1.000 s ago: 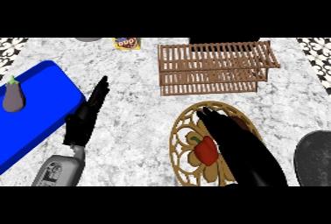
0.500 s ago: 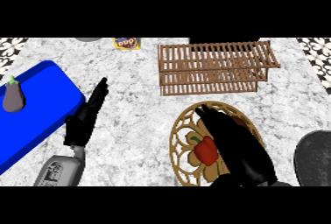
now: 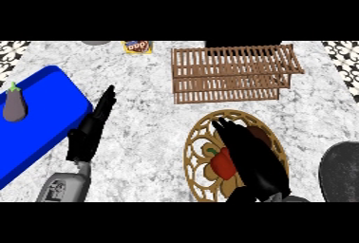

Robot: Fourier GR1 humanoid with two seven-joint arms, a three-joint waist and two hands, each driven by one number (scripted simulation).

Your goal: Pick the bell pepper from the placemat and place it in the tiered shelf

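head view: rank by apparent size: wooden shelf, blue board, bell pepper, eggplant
1. blue board, cut off by the frame
2. wooden shelf
3. eggplant
4. bell pepper, partly hidden under the right hand, so unsure against the eggplant

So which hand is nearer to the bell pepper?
Right. The right hand is over the placemat, beside the bell pepper; the left hand is far off to its left.

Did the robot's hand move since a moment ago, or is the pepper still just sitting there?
The black right hand lowered slightly, staying over the round woven placemat. Its fingers lie beside the red bell pepper, not curled round it. The pepper, the wooden tiered shelf and the resting left hand stayed put.
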